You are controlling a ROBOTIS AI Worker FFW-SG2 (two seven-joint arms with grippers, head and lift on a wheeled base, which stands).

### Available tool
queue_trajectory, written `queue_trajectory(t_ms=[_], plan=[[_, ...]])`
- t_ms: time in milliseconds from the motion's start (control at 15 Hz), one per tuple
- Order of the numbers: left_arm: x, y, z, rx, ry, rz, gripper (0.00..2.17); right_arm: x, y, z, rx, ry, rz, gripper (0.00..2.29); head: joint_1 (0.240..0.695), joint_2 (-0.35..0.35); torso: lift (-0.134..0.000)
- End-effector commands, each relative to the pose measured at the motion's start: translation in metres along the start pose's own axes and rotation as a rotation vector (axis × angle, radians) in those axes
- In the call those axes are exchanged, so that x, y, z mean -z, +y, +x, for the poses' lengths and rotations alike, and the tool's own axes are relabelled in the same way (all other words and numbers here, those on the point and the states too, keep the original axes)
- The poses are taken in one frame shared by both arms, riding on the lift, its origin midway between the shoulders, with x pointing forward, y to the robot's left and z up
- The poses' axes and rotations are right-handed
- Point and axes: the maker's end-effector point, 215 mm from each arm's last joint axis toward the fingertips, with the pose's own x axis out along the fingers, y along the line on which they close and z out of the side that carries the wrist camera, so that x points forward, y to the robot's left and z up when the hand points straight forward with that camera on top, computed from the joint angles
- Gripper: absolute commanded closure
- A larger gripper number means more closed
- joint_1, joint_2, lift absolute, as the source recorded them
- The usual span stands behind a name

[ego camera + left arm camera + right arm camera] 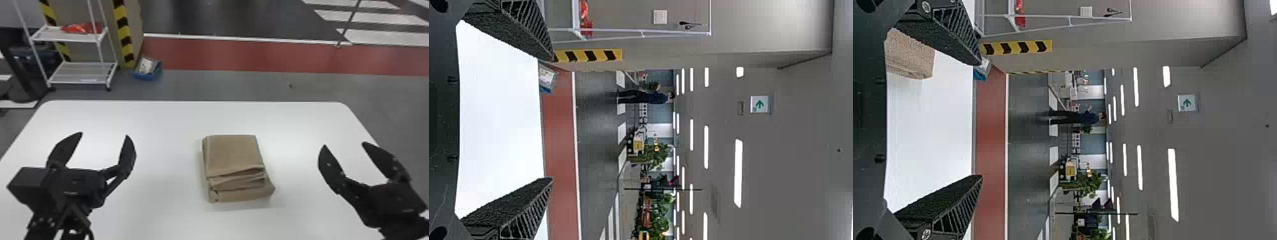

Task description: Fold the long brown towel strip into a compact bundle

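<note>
White tabletop (169, 124) spreads out under my two grippers, its rounded far corners ahead of my fingertips. At my left gripper (104, 134) the two black fingers stand wide apart, pointing forward with nothing between them. My right gripper (344, 144) is spread wide too, its fingers curving in a little at the tips, also holding nothing.

Between the two grippers, touching neither, lies the brown towel (234, 153), nearer to my right fingers than to my left. It is a compact, squarish bundle of stacked layers. The top layer lies fairly flat, while the edges facing me step out unevenly, the lowest one poking out toward my right side. My right wrist view catches part of it next to that gripper's left-hand finger.

Past the table, ahead of my left fingers, stands a white shelf rack (68, 36) with something red (83, 28) on its upper shelf. Just right of the rack is a yellow-and-black striped column edge (124, 32), and by its foot a blue tray (147, 76) sits on the grey floor (223, 84). A red floor band (255, 57) runs across beyond that, with white stripes (383, 36) on dark floor out past my right fingers.
</note>
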Motion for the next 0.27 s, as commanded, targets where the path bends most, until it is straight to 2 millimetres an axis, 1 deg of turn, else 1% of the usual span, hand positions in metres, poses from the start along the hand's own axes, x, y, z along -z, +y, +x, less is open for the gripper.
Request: queue_trajectory(t_ms=[0,200], plan=[[-0.0007,-0.0004,-0.0016,0.002,0.001,-0.002,0.02,-0.0022,-0.0007,-0.0027,0.002,0.0,-0.004,0.08,0.695,-0.097,-0.125],[-0.0037,-0.0023,-0.0016,0.006,-0.004,-0.006,0.02,-0.0061,0.0003,-0.0049,0.001,-0.004,-0.009,0.08,0.695,-0.099,-0.125]])
